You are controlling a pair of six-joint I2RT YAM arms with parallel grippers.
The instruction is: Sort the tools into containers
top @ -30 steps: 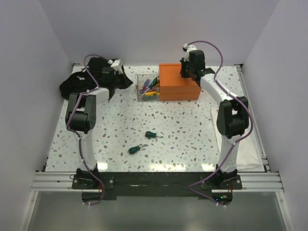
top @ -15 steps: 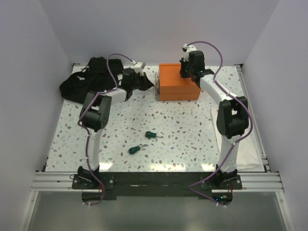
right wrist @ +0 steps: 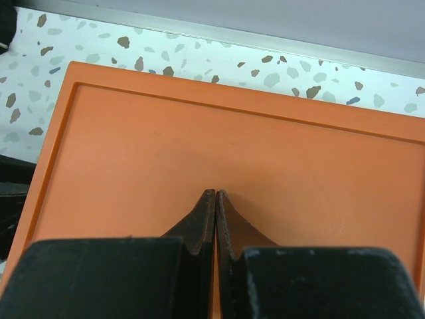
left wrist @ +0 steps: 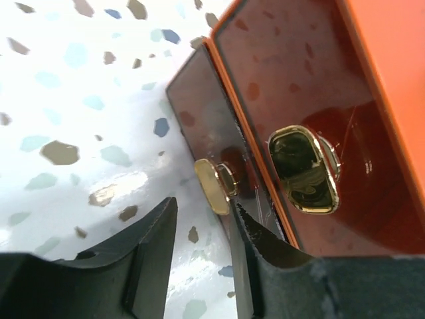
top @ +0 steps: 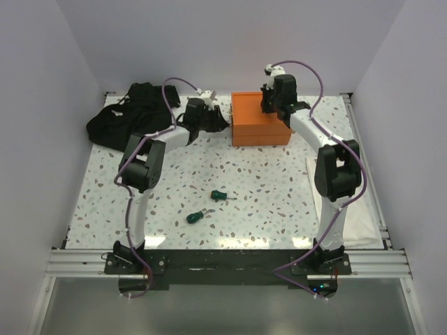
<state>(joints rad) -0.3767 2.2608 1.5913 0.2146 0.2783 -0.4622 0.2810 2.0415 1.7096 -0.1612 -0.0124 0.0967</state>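
The orange box [top: 260, 130] stands at the back of the table. My left gripper [top: 218, 120] is at its left side. In the left wrist view that gripper [left wrist: 202, 212] is open over bare table, and a brass knob [left wrist: 214, 186] on the box's glossy dark side [left wrist: 292, 73] sits just past the right fingertip [left wrist: 247, 229]. My right gripper [right wrist: 216, 194] is shut, tips resting on the box's flat orange top [right wrist: 232, 133]. Two green-handled screwdrivers [top: 219, 195] [top: 196, 217] lie loose mid-table. The clear bin is hidden in the top view, as it is the box's drawer, now pushed shut.
A black cloth heap [top: 126, 117] lies at the back left. An oval brass fitting [left wrist: 304, 169] is set into the box's dark side. A white sheet [top: 353, 216] lies along the table's right edge. Side rails [top: 363, 160] border the speckled table [top: 265, 209].
My left arm swung right from the black cloth to the box's left side and its jaws opened. The clear bin, in plain view a second ago, no longer shows. The right arm stayed put.
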